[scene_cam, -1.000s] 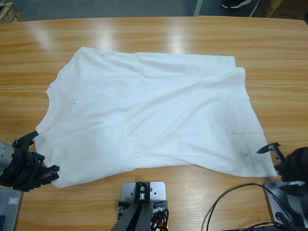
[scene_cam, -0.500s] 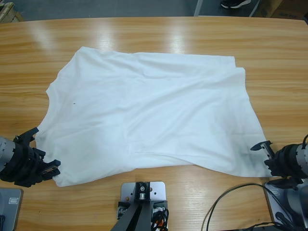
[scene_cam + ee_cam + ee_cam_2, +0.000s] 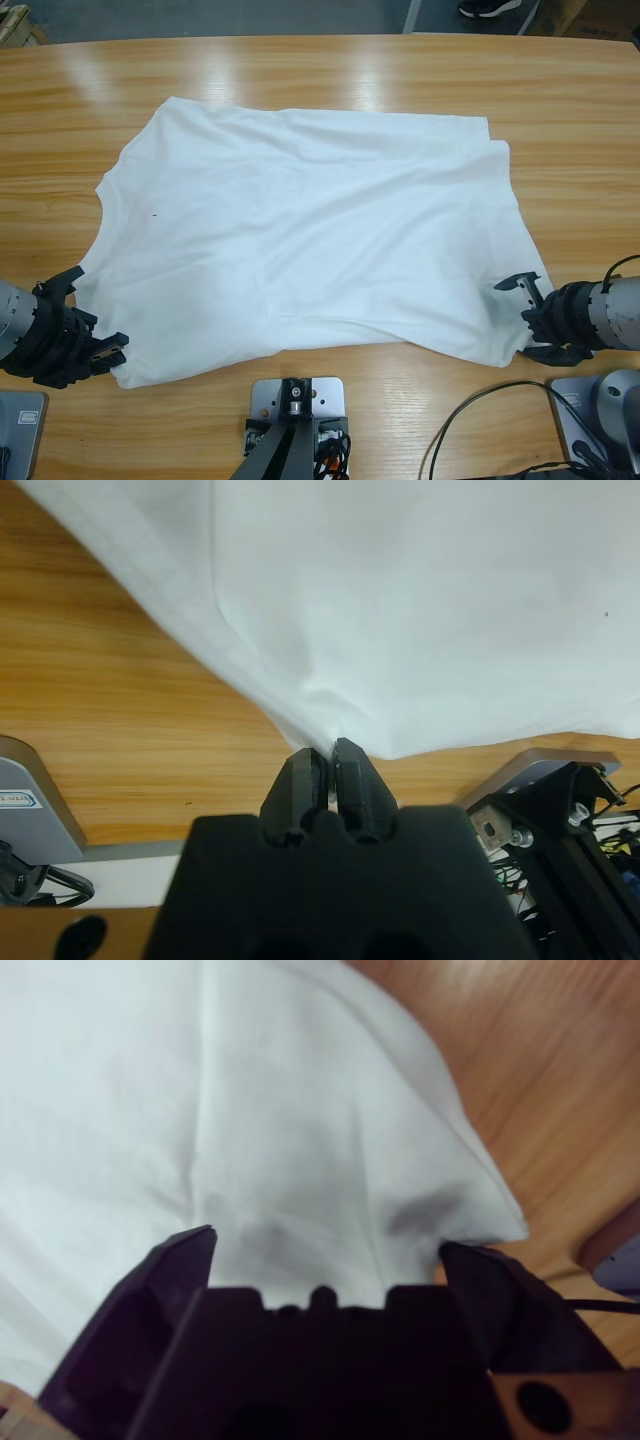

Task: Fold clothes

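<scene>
A plain white shirt (image 3: pixel 310 240) lies spread flat across the middle of the wooden table (image 3: pixel 330 80), with a tiny dark mark (image 3: pixel 153 214) near its left side. My left gripper (image 3: pixel 106 352) sits at the shirt's near-left corner. In the left wrist view the left gripper (image 3: pixel 331 752) is shut, pinching the hem (image 3: pixel 300 705) of the white cloth. My right gripper (image 3: pixel 528 318) is at the shirt's near-right corner. In the right wrist view the right gripper (image 3: pixel 330 1250) stands wide open, and the shirt's corner (image 3: pixel 440 1190) lies between its jaws.
A black cable (image 3: pixel 470 405) loops over the table's near-right edge. Bare wood runs along the far side and both ends of the table. Beyond the far edge is grey floor with a shoe (image 3: pixel 488 8) and boxes.
My right gripper has slid left from the table's right edge onto the shirt's near-right corner, its jaws still open. The left gripper has barely moved.
</scene>
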Action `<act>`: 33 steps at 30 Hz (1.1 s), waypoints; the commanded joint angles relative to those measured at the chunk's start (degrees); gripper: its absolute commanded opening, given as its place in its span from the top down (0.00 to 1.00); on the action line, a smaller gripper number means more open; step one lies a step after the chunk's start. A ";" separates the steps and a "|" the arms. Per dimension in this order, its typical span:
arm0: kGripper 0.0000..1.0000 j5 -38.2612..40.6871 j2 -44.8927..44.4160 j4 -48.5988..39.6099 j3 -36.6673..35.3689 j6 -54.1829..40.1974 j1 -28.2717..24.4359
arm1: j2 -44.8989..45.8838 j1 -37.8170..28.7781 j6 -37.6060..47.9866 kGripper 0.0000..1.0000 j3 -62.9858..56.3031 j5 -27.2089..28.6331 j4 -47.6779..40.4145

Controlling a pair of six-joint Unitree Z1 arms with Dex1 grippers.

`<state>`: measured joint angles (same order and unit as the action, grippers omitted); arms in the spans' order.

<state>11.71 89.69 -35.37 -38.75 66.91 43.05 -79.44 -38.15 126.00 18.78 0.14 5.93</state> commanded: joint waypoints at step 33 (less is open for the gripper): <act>1.00 0.36 -1.36 -0.58 -1.10 0.36 -0.39 | -7.75 -0.96 -28.16 1.00 15.36 -2.27 25.41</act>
<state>11.71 89.66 -35.37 -38.78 66.91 43.05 -82.82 -38.37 101.15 32.53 -0.30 29.50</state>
